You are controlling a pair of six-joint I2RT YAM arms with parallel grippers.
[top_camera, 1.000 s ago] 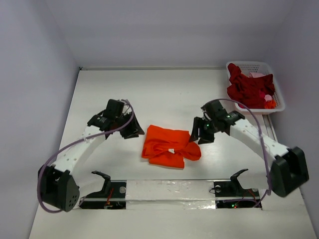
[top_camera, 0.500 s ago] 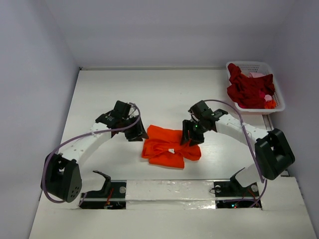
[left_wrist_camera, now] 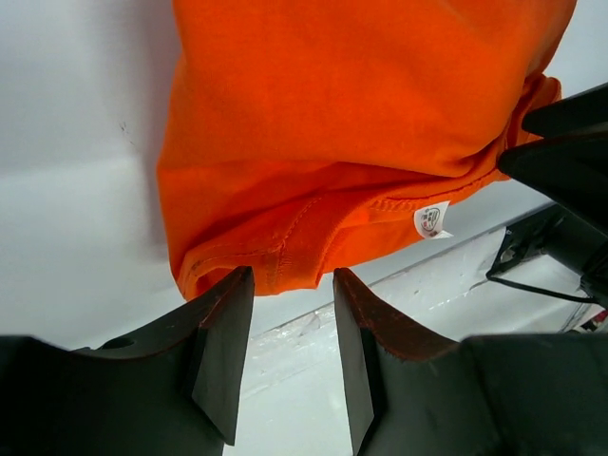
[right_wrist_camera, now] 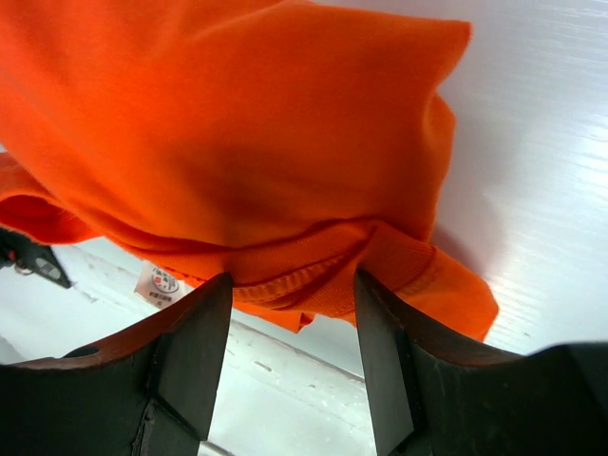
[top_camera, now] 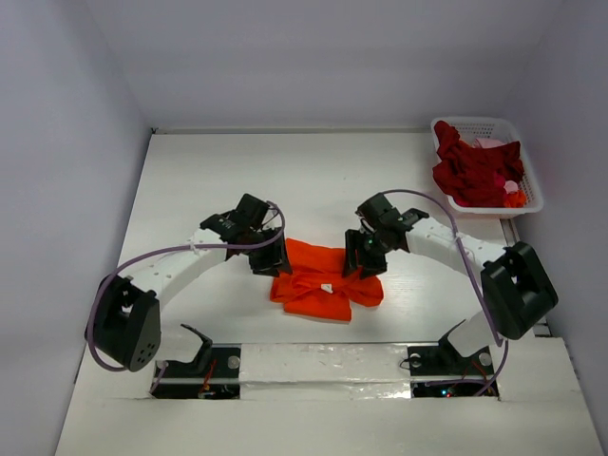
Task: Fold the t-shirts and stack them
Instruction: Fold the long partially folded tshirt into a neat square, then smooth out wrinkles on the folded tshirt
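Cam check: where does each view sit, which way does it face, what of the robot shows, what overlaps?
Top external: above and behind the robot, looking down over the table; left arm and right arm whole, left gripper and right gripper flanking the orange t-shirt.
Left wrist: on the left wrist, looking past its own two fingers at the shirt's stitched edge.
Right wrist: on the right wrist, looking past its own fingers at the shirt's bunched edge.
Shared: all three show the orange t-shirt and its white neck label.

Bunched orange t-shirt (top_camera: 318, 285), label up, centre; dark red t-shirts (top_camera: 475, 171) heaped far right.
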